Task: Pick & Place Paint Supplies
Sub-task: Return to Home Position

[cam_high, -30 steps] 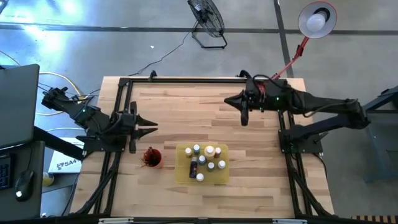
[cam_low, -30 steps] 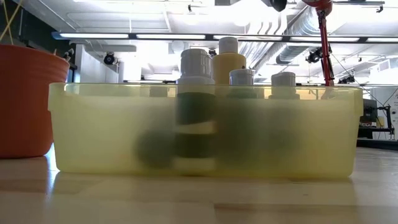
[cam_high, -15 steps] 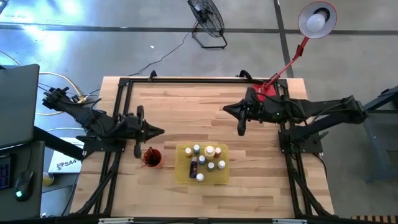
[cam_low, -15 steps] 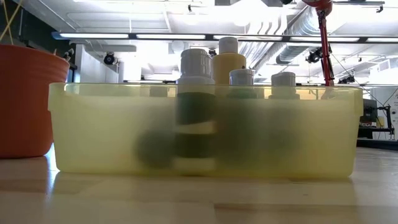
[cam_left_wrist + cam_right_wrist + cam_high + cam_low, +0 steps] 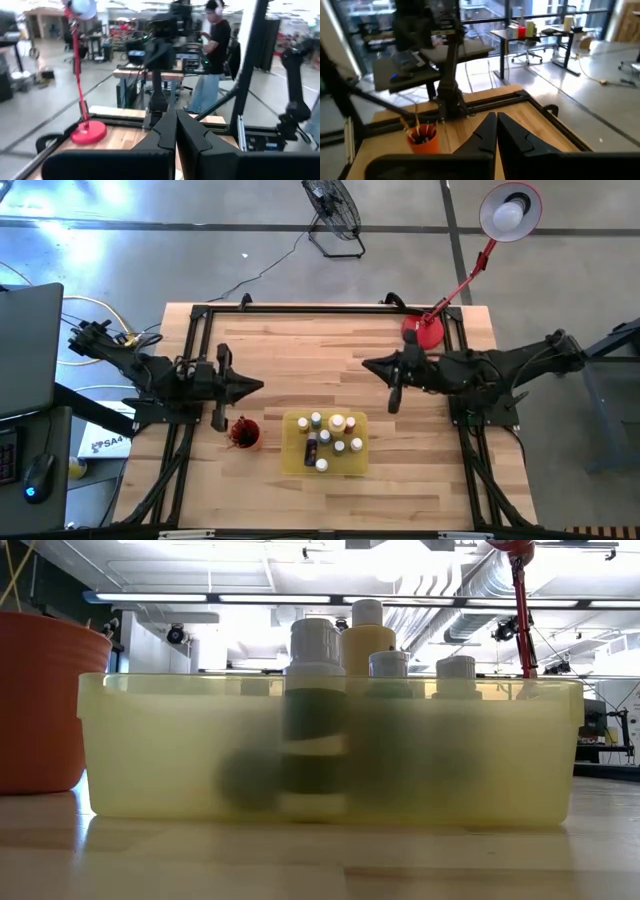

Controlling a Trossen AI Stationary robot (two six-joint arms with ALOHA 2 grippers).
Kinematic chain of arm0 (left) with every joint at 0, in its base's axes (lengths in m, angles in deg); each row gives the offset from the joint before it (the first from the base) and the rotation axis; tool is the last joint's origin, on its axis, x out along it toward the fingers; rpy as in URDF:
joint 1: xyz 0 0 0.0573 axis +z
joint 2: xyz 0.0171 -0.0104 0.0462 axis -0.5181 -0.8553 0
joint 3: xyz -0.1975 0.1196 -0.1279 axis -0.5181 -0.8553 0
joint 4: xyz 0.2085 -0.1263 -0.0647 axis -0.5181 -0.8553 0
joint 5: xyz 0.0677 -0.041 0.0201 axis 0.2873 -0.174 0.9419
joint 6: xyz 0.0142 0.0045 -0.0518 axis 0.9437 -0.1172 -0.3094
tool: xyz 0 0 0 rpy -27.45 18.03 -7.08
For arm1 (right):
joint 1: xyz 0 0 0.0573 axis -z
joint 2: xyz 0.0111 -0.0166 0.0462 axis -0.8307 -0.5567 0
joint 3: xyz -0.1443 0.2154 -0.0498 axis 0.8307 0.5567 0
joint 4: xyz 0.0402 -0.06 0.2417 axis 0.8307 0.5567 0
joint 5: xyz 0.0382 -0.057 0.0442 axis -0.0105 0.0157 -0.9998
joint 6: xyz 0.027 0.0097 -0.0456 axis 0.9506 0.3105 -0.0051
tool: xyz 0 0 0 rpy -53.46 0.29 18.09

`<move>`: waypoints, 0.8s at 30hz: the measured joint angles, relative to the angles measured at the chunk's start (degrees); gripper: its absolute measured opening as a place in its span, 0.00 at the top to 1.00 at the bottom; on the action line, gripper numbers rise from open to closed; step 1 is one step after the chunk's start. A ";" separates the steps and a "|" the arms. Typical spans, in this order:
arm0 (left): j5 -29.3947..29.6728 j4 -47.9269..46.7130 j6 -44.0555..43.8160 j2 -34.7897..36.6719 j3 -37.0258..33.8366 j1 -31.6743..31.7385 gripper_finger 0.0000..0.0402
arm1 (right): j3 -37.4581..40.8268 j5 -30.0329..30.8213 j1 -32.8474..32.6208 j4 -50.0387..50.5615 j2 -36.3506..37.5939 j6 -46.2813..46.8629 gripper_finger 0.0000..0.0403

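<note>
Since a second ago my right arm has moved a little toward the near edge and its tip has swung nearer the tray. The red lamp's base, which the arm covered, now shows. The left arm has reached a little farther in over the table. Tray, bottles and cup have not shifted.

The left gripper [image 5: 258,387] hangs just on the far side of the orange cup [image 5: 243,433]. Its fingers [image 5: 164,134] are pressed together with only a hairline seam between them, and they hold nothing. The right gripper [image 5: 367,365] hangs over the right half of the table, beyond the tray. Its fingers [image 5: 486,134] are likewise pressed together and empty.

On the wooden table [image 5: 300,345], nearest me, the yellow tray [image 5: 150,750] holds the paint bottles [image 5: 335,436], all but a dark one standing upright, pale caps up. The larger yellow bottle [image 5: 367,638] stands tallest among them. The cup sits just left of the tray, apart from it, with the paintbrushes [image 5: 415,125] standing in it.

At the table's far right corner stands the lamp [image 5: 420,330]. Beyond it is concrete floor with a fan [image 5: 333,208]. Through the left wrist view I see a person [image 5: 215,45] in a dark top standing at a desk.
</note>
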State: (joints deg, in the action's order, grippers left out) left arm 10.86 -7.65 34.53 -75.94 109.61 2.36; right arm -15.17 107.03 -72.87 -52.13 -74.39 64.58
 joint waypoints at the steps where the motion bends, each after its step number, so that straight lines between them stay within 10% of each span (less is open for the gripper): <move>1: 1.08 0.05 -1.39 -0.34 0.02 0.00 1.00 | 0.00 -0.06 -0.77 0.04 0.00 -1.11 0.99; 15: 19.19 3.17 -27.12 -23.04 8.54 0.08 1.00 | 0.00 -15.10 1.76 15.19 13.52 -5.53 0.99; 24: 7.75 -28.51 -56.53 -43.71 33.11 6.96 1.00 | 0.00 -16.27 1.76 22.46 23.72 -5.47 0.99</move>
State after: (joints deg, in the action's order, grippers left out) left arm 18.61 -36.17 -22.00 -119.65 142.72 9.32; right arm -15.17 90.76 -71.11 -29.67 -50.66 59.11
